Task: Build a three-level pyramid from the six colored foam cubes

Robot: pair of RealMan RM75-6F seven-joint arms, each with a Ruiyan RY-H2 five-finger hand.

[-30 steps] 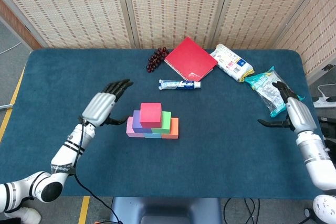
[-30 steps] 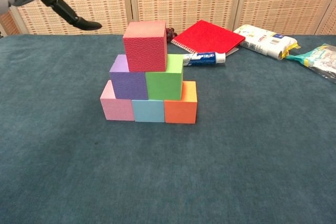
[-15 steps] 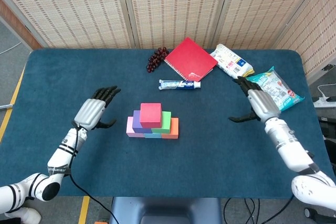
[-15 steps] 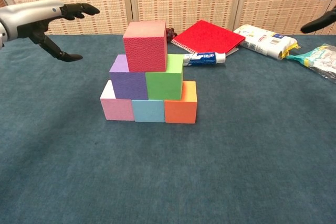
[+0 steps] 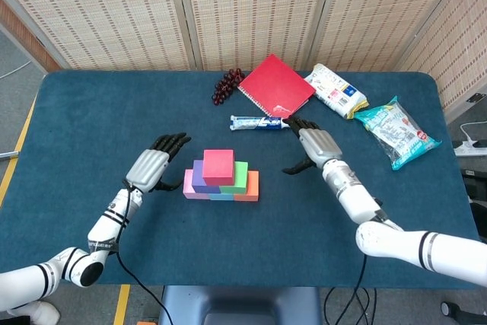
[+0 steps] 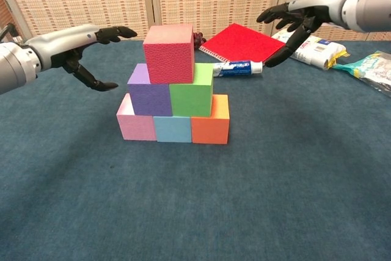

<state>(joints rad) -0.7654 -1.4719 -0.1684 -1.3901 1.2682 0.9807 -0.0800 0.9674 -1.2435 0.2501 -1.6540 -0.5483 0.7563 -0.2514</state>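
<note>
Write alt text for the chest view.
A finished three-level foam cube pyramid stands on a blue table, a red cube on top. The open left hand and right hand hover on either side, touching nothing.

Red cube (image 6: 169, 53) atop — purple cube (image 6: 148, 96), green cube (image 6: 191, 98); possibly light-blue cube (image 6: 172, 129).

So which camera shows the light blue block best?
The chest view: the light blue block faces it fully, in the bottom row between pink and orange. From the head view, only a thin sliver shows beneath the upper cubes.
</note>
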